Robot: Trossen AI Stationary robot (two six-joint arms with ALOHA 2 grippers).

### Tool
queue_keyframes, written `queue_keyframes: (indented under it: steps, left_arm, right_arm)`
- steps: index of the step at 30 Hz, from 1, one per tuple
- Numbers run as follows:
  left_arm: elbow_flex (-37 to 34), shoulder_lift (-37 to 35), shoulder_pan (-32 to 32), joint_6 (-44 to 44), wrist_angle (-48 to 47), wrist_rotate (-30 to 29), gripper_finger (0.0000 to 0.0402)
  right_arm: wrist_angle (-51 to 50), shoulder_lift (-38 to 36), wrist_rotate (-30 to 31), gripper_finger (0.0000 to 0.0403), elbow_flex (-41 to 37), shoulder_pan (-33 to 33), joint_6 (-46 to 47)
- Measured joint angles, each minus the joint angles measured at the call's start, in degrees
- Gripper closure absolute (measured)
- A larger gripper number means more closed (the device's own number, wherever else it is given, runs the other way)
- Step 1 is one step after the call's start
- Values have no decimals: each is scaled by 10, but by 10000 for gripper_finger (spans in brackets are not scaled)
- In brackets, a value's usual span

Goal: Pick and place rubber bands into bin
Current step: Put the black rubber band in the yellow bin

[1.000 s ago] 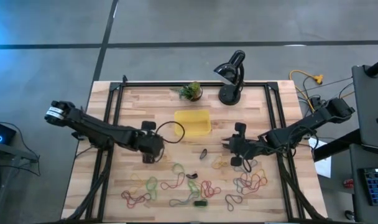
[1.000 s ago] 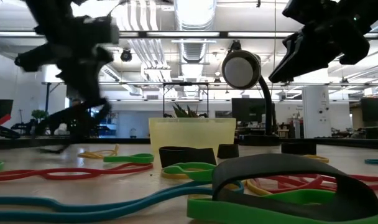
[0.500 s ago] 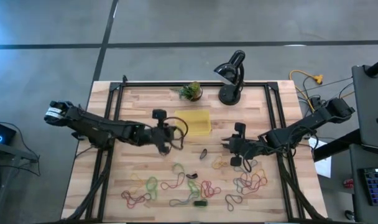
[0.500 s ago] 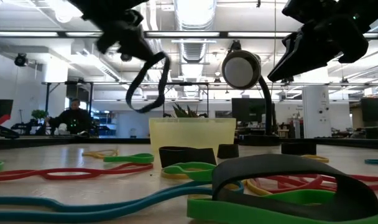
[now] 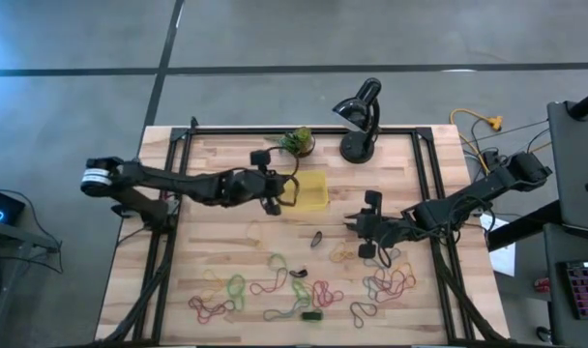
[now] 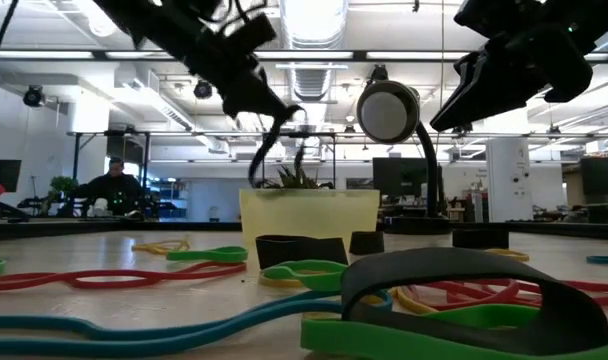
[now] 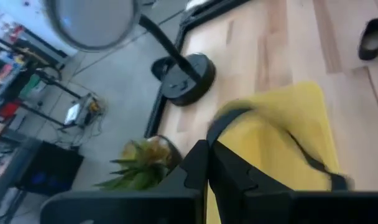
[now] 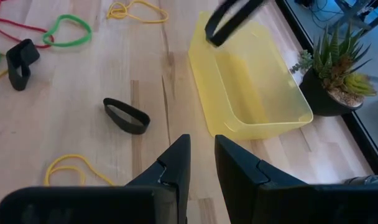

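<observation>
A: Where did the bin (image 5: 302, 190) lie from the working claw?

B: Directly below it. The left claw (image 5: 274, 201) was clamped on a large dark rubber band (image 5: 286, 184), and the loop hung down from the fingers over the bin's left end, toward the far side of the tabletop (image 5: 226, 251). In the low view the band (image 6: 281, 148) dangled just above the yellow rim (image 6: 309, 193), so I judged the release needed little or no further travel, only a letting go.

A: Which way did the band run?

B: From above, the loop stretched far-to-near along the bin's left edge, roughly crosswise to the bin's long axis, which ran left to right. Hanging, its long axis was close to upright, the lower end pointing into the tray. The left wrist view showed the loop (image 7: 263, 134) sagging across the yellow floor.

A: And the other arm?

B: The right claw (image 5: 367, 237) waited to the right of the bin and nearer, its fingers slightly apart and holding nothing that I could see. The left arm was plainly the closer one to the bin.

A: What was left on the wood?

B: A small dark band (image 8: 127, 116) just near of the bin, and the coloured bands (image 5: 275, 287) spread along the near part of the tabletop. A potted plant (image 5: 297, 142) and a desk lamp (image 5: 360, 116) stood at the far edge.
</observation>
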Motion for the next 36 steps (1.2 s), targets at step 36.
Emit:
queue_keyframes:
  steps: [36]
  left_arm:
    - [79,101,35,-26,-123,29,262]
  right_arm:
    - [74,2,-17,335,-62,0,51]
